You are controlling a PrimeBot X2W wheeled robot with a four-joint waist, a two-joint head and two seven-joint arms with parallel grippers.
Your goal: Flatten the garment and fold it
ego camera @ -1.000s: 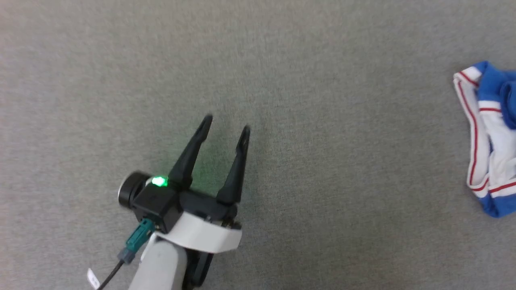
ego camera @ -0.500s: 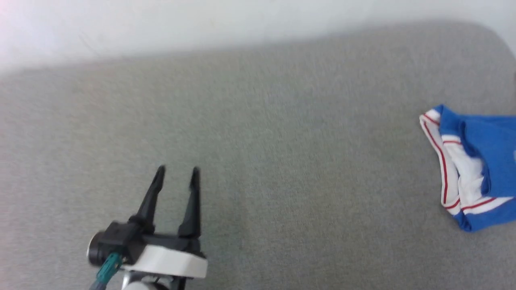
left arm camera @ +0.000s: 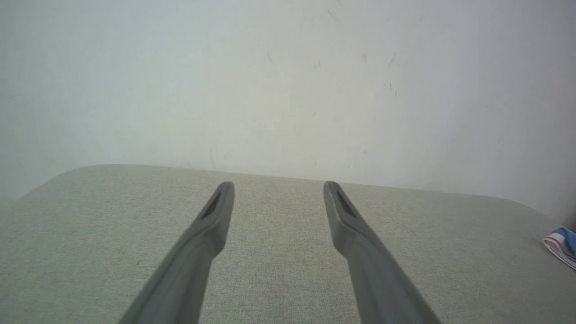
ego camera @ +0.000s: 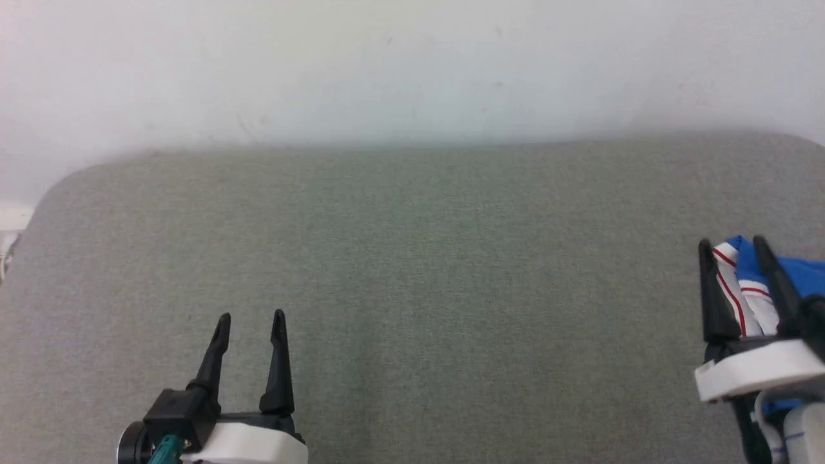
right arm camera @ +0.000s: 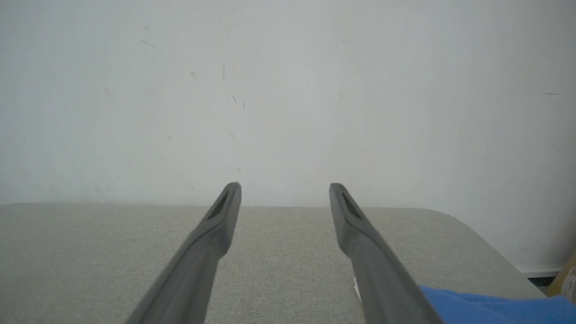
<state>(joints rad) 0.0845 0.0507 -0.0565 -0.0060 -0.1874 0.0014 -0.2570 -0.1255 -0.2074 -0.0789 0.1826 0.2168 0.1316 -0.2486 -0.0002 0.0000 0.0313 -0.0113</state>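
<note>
Blue jersey cloth, soft, light and floppy: the garment [ego camera: 741, 287] lies bunched on the grey surface [ego camera: 412, 258] right by the right pincer [ego camera: 731, 243], half hidden by it. That pincer gapes wide and empty, as does the left pincer [ego camera: 251, 316], well apart from it. The striped sleeve hem is perhaps the best hold.

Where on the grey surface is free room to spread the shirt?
The grey fabric surface is bare from the left pincer across to the right pincer and back to the white wall. Crowded only at the right edge, where the bunched blue-and-white jersey shirt lies.
</note>
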